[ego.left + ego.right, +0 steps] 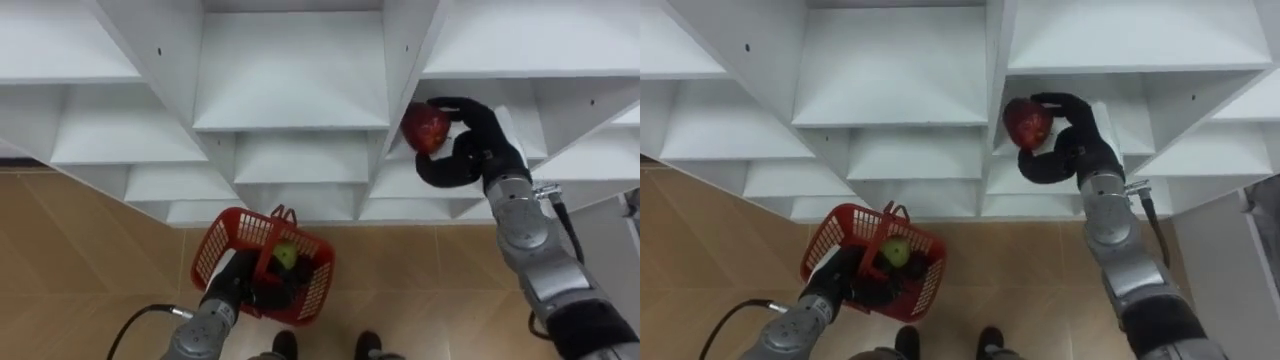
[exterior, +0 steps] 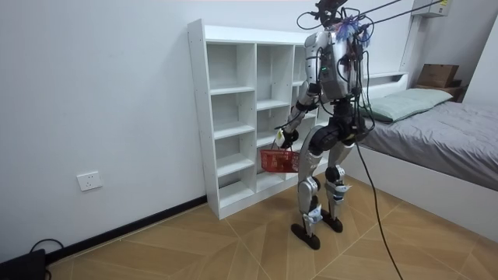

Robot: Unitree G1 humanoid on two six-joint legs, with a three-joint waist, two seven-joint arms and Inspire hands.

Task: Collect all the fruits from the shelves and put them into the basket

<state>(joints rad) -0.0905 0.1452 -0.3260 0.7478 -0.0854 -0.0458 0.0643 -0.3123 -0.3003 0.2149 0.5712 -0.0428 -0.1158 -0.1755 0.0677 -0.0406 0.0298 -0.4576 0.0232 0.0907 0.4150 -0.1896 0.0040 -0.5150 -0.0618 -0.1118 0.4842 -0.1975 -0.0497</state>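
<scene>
Left eye view, right hand [image 1: 470,150]: upper right of the frame, up in a cubby of the closet [image 1: 290,95], fingers wrapped round a red apple [image 1: 424,130]. Looks like a solid grab.
Left eye view, basket: the red basket [image 1: 212,250] is at lower centre over the wood floor [image 1: 80,260], with a green fruit [image 1: 286,256] already in it.
Left eye view, left hand [image 1: 240,283]: lower left, right at the basket, shut on the handle and holding it up.
Room view, stance: the robot stands close up to the white closet, knees a bit bent, with the basket hanging low at frame centre. There's a bed [image 2: 443,128] at the right edge.
Right eye view, step: same scene. I'd call it mid-pick, apple in hand up at the shelf and not yet in the basket.
Next move: probably pull the apple clear of the shelf edge, bring it down over the basket and let go gently so it doesn't bounce out.
</scene>
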